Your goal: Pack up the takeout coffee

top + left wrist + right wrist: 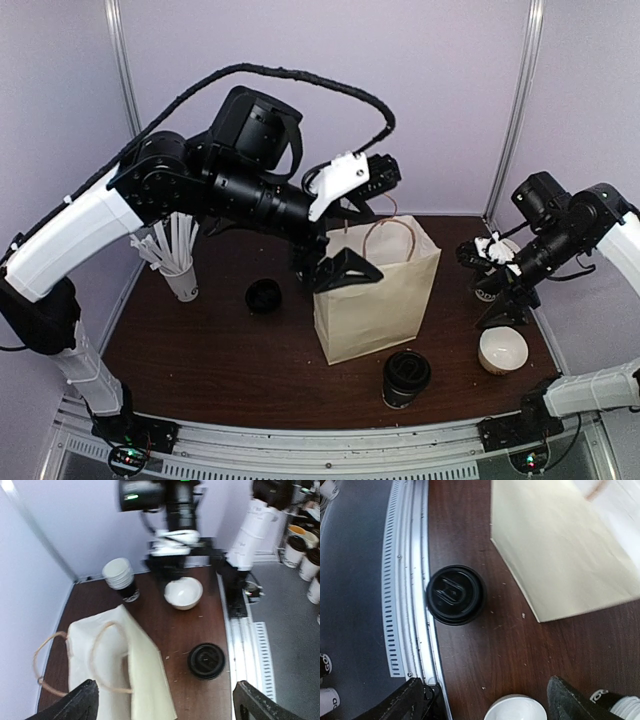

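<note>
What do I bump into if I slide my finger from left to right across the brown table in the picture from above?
white cup of straws → small black round thing → paper bag → takeout coffee → white bowl

The bench is lit softly and evenly from above; only faint shadows are cast. The left wrist view is smeared by blur. In the right wrist view the takeout coffee is rendered sharp, the paper bag washed out, the rail bowed by distortion.
</note>
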Robot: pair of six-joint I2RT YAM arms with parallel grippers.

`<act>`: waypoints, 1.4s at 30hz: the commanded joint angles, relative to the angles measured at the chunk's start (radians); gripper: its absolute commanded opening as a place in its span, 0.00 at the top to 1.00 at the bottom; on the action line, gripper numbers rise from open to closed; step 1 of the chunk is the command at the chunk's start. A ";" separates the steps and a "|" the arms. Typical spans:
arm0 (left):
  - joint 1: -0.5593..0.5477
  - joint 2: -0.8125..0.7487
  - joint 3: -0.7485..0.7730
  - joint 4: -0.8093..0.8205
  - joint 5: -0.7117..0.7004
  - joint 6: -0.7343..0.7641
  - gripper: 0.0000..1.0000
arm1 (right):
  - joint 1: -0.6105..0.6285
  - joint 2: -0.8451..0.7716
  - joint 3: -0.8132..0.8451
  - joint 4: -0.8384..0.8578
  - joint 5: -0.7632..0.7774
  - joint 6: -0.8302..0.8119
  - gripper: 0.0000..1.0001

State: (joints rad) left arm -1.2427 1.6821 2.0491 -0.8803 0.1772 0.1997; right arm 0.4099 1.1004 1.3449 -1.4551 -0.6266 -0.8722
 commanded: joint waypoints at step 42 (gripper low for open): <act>0.381 -0.146 -0.388 0.270 -0.251 -0.322 0.02 | 0.622 0.359 -0.122 0.300 0.339 -0.002 0.04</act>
State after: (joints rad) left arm -0.8692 1.5723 1.6707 -0.6647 -0.0708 -0.1120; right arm 1.0161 1.4490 1.2316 -1.1736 -0.3267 -0.8753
